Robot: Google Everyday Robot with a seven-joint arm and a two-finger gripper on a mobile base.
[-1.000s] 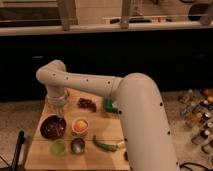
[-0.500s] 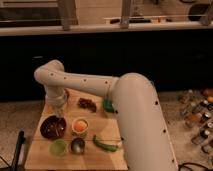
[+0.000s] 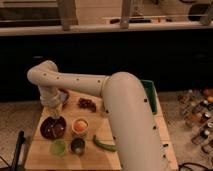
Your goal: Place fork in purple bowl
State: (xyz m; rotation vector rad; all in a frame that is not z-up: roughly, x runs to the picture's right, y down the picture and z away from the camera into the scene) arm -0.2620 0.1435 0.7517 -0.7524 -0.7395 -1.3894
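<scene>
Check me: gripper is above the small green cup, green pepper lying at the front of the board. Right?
Not quite. The camera view shows the gripper above the purple bowl, not the green cup in front of it. The green pepper does lie at the front of the board.

The arm (image 3: 125,105) wears a smooth, matt cream plastic shell. Its gripper (image 3: 55,112) hangs just above the purple bowl (image 3: 49,131), which is dark and faintly glossy. The table (image 3: 40,156) is pale matt wood, and the green pepper (image 3: 104,144) looks waxy-smooth.
</scene>
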